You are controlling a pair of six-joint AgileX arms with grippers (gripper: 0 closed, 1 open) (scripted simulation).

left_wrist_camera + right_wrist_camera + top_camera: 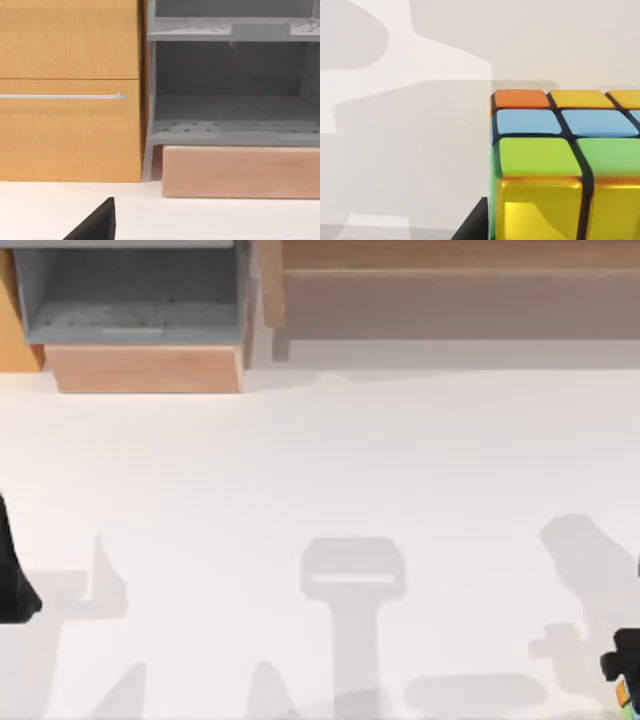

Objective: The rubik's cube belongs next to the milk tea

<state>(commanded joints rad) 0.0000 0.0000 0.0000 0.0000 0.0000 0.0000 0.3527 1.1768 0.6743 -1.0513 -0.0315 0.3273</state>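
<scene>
The rubik's cube [555, 165] looms close in the right wrist view, with orange, yellow, blue and green tiles and a glossy yellow near face. A black finger [472, 225] of my right gripper presses against its side. From above, my right gripper [625, 670] sits at the table's lower right corner, shut on the rubik's cube [622, 695], of which an orange and green sliver peeks out. My left gripper [12, 585] is parked at the far left edge. The milk tea is out of view.
A grey open shelf [130, 300] on a wooden base [145, 370] stands at the back left, beside a wooden cabinet [70, 90] with a metal handle. A long wooden ledge [450, 290] runs along the back right. Soft shadows lie across the white table [320, 470].
</scene>
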